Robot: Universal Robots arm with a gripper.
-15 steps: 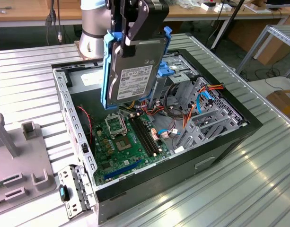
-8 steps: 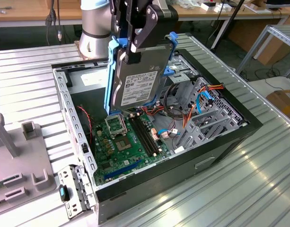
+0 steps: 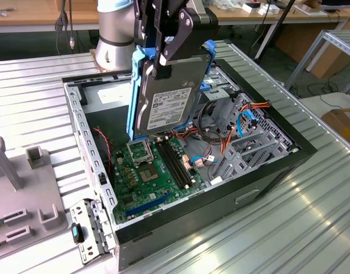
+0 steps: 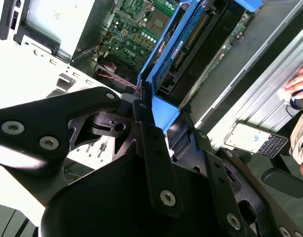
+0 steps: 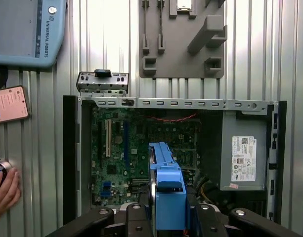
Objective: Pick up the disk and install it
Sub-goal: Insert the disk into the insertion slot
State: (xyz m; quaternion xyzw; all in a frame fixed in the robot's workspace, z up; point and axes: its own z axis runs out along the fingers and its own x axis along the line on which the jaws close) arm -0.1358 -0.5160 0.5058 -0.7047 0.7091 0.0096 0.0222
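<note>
Blue-framed disk (image 3: 169,97) | pinched upright between fingers (image 3: 176,41) | above open computer case (image 3: 192,224)

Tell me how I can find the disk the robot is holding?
Look at the open black computer case on the metal table. Above its green board, the pincer holds the disk upright. It is the only silver slab with a blue frame around it.
</note>
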